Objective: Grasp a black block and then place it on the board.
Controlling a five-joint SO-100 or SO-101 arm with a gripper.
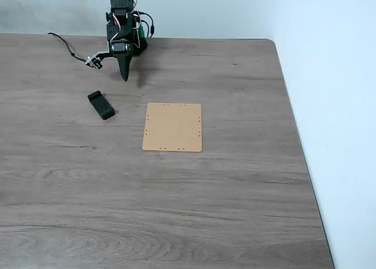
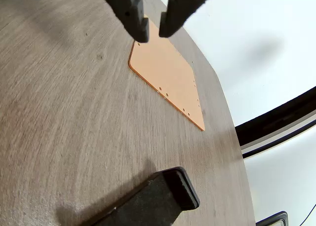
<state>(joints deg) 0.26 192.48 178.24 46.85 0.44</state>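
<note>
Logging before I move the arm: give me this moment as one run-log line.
phase: pre-grasp | gripper: open, empty, above table | black block: on table, left of board in fixed view | board: bare

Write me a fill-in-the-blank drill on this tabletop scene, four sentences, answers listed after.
1. In the fixed view, the black block lies to the ____ of the board.
2. The board's top surface carries ____ objects.
3. In the wrist view, a narrow gap shows between the fingertips of the gripper, which holds ____.
4. Small ____ run along the edges of the board.

Missing words: left; no; nothing; holes
</note>
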